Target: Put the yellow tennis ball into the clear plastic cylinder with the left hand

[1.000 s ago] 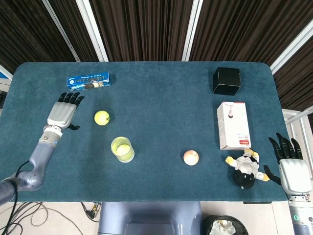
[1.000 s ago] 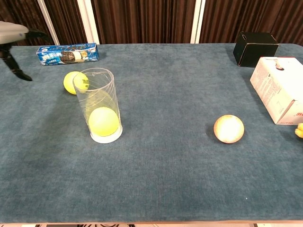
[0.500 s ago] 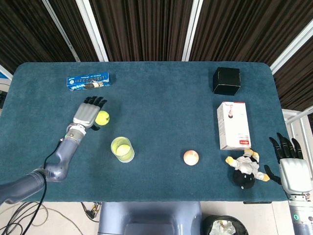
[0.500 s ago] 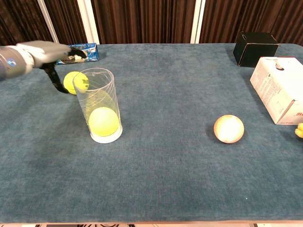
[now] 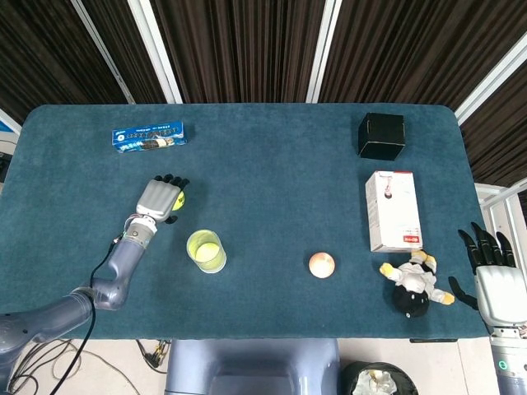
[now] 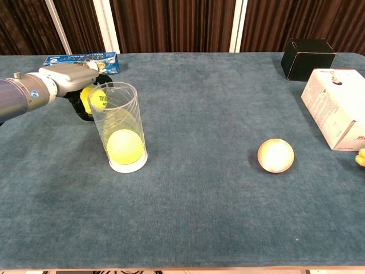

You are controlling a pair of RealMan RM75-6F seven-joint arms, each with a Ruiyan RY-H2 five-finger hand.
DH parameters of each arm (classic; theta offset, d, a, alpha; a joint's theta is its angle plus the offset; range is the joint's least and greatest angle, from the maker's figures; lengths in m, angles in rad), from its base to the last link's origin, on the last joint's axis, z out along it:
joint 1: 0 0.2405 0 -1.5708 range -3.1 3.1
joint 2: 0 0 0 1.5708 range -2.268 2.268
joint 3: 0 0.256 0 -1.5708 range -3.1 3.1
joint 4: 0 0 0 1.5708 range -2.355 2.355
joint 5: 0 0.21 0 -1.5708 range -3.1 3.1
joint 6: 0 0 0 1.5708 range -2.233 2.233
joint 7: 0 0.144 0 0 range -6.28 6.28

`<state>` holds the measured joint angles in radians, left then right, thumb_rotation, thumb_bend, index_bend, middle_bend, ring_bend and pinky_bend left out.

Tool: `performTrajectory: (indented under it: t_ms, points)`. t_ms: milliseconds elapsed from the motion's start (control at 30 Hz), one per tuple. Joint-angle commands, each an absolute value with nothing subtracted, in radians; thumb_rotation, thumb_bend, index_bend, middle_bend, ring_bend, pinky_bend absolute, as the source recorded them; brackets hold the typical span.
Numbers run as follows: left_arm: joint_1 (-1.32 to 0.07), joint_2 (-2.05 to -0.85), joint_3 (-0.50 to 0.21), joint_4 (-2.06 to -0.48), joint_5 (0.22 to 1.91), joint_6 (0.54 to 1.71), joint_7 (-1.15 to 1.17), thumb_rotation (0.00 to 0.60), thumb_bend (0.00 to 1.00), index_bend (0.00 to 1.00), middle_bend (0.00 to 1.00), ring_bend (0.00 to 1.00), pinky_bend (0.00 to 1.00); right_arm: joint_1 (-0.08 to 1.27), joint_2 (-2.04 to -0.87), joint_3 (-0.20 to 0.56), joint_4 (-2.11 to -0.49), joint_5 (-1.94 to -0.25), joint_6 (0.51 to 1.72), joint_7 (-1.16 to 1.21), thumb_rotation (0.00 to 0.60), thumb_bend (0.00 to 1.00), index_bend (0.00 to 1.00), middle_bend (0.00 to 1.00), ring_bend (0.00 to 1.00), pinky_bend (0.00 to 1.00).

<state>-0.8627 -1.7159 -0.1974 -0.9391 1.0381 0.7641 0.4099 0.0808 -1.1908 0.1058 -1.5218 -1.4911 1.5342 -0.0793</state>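
I am bringing my left hand (image 5: 159, 199) down over the yellow tennis ball (image 6: 96, 99), which is lying on the desk (image 5: 272, 173) under my palm and fingertips. My fingers are draping over its top and far side, but I cannot tell whether they are gripping it yet or only resting on it.

The clear plastic cylinder (image 6: 121, 127) is standing just beside my hand, on its near right side, and it already has one yellow ball (image 6: 124, 146) sitting at its bottom. That closeness is the main worry: if I am curling or lifting carelessly, my knuckles or wrist could be knocking the light tube over. The ball could also be squirting out from under my fingers and rolling toward the blue biscuit packet (image 5: 148, 137) beyond my fingertips, since a round felt ball gives little to hook onto.

The ball has no long axis to speak of; its printed side is facing the cylinder. The cylinder's long axis is running straight up, mouth open to the top.

My right hand (image 5: 498, 284) is idling far off to the side, fingers spread, grasping nothing.
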Motion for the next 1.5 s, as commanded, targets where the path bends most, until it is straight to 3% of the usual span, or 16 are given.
performTrajectory:
  t_ms: [33,400,667,933,1500]
  points:
    - [-0.863,-1.73,-0.195,-0.926,1.052,0.788,0.411,0.6,0.23,0.28,0.33,0.26,0.37,0.081,-1.191,0.106,-1.522,-1.49,1.534,-0.079,0.6,0.35,0.13,0.04,0.11,0.04]
    - [-0.859,-1.727,-0.186,-0.923,1.01,0.785,0.51,0.6,0.25,0.38,0.41,0.3,0.41,0.08,-1.187,0.106,-1.528,-1.486,1.532,-0.082,0.6,0.35,0.13,0.04,0.11,0.04]
    - [-0.844,-1.685,-0.169,-0.99,1.007,0.833,0.59,0.6,0.33,0.52,0.52,0.42,0.56,0.078,-1.184,0.103,-1.537,-1.488,1.532,-0.087,0.6,0.35,0.13,0.04,0.11,0.04]
    - [-0.83,-1.619,-0.194,-1.076,0.988,0.866,0.583,0.6,0.34,0.52,0.52,0.43,0.57,0.078,-1.182,0.106,-1.535,-1.48,1.529,-0.081,0.6,0.35,0.13,0.04,0.11,0.04]
    - [-0.746,-1.197,-0.298,-1.742,1.126,1.101,0.499,0.6,0.33,0.51,0.52,0.43,0.57,0.079,-1.185,0.106,-1.535,-1.481,1.529,-0.079,0.6,0.35,0.13,0.04,0.11,0.04]
